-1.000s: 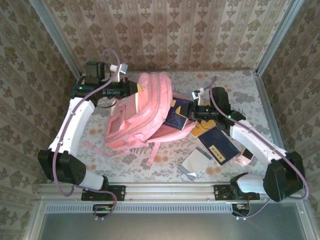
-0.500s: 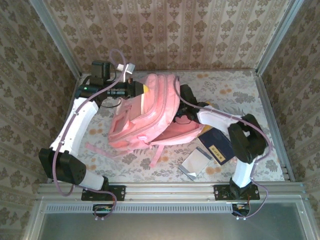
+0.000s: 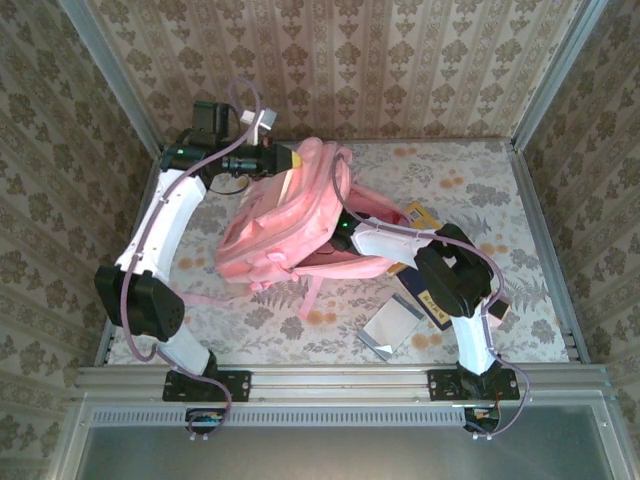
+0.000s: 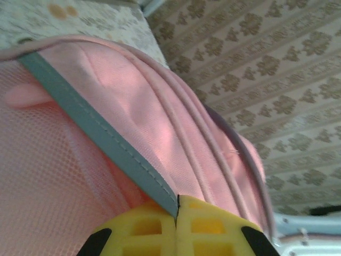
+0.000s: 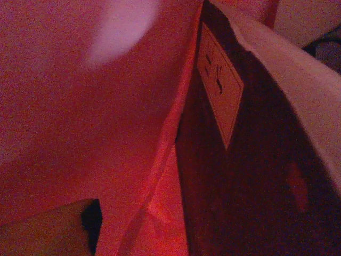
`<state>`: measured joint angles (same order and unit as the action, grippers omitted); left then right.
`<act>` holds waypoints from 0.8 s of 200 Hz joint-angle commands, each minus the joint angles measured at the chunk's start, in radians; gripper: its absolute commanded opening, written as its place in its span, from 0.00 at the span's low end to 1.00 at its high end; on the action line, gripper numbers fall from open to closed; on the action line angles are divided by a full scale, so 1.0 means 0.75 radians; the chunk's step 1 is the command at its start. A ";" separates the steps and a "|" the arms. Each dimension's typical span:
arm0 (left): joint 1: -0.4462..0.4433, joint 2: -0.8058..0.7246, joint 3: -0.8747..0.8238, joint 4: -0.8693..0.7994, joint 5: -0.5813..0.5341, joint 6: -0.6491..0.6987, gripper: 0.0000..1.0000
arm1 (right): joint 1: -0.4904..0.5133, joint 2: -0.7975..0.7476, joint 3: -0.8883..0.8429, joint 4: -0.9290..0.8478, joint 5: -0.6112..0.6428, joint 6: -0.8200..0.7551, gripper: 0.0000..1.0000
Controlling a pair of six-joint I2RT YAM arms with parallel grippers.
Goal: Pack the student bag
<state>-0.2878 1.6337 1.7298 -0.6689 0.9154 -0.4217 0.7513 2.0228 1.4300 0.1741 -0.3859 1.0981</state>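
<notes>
The student bag (image 3: 285, 225) holds one dark book (image 5: 240, 160); left hand (image 4: 177, 216) clamps its rim, right hand reaches inside (grip: cannot tell). Blue book (image 3: 436, 308), grey notebook (image 3: 392, 325) lie outside, unpacked.

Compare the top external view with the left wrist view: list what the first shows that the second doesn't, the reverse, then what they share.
Top external: the right arm reaching into the large soft pink fabric backpack, with a dark blue book bearing a yellow label and a flat silver-grey booklet lying on the floral table. Left wrist: up close, the yellow left tool shut on the backpack's grey-trimmed edge, beside pink mesh. Shared: the pink backpack and the patterned wall.
</notes>
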 commanded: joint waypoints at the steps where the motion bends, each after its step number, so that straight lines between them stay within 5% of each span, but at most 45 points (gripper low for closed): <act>1: 0.047 -0.152 -0.027 0.075 -0.222 0.139 0.00 | 0.027 -0.041 0.024 -0.041 0.099 -0.071 0.87; 30: 0.152 -0.252 -0.227 0.224 -0.248 0.046 0.00 | -0.014 -0.110 -0.034 -0.061 0.100 -0.119 0.99; 160: 0.217 -0.298 -0.404 0.242 -0.505 0.013 0.00 | -0.184 -0.468 -0.287 -0.321 0.212 -0.376 1.00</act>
<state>-0.1432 1.4479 1.4242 -0.5388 0.6308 -0.4206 0.6495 1.7489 1.2339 0.0547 -0.2901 0.8780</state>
